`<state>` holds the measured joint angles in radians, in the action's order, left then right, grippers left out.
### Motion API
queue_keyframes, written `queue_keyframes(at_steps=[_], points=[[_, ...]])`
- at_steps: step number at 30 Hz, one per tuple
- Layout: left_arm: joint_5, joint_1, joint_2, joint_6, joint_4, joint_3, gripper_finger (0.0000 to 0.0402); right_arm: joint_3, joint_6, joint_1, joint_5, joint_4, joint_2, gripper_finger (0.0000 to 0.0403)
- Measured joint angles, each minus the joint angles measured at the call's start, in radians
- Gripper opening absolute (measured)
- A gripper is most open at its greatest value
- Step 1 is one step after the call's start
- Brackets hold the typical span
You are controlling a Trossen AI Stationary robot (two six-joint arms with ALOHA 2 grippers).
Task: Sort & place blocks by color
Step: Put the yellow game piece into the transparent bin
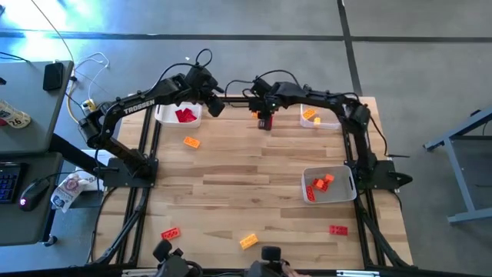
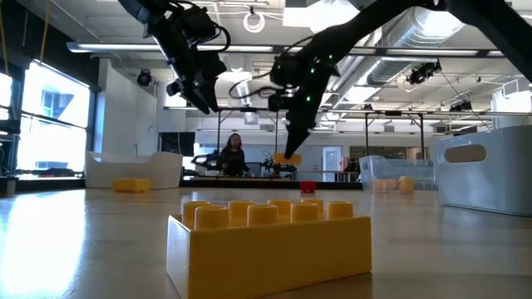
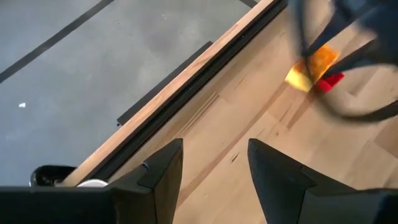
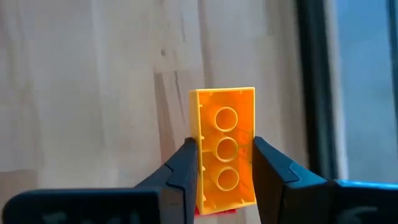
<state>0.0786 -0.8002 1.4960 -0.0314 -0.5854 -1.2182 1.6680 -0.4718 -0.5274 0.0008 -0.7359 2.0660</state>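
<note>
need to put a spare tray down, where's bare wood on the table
Widest bare patch: mid table, between the lone orange block and the near-right tray. The far edge is crowded: red-block tray, right claw shut on a yellow block, another tray.

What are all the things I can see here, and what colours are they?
trays: three, white, clear and grey; far left, far right, near right
blocks in trays: a few each; red, yellow-orange, orange-red
loose blocks: five on the table; orange, red, yellow, red, and the red one under the held block
held block: one, yellow-orange, with a red block under it
person: one, far behind the table
left fingers: open, empty
right fingers: shut on the held block
</note>
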Motion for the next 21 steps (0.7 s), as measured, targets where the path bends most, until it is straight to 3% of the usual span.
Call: queue_keyframes(at_steps=[12,21], points=[[0.001,0.096,0.000,0.018,-0.089,0.000,0.0168,-0.008,0.113,-0.059,0.082,-0.193,-0.226,0.0088],[-0.042,0.211,0.000,0.017,-0.183,0.000,0.0168,-0.239,0.252,-0.171,0.164,-0.189,-0.418,0.0088]])
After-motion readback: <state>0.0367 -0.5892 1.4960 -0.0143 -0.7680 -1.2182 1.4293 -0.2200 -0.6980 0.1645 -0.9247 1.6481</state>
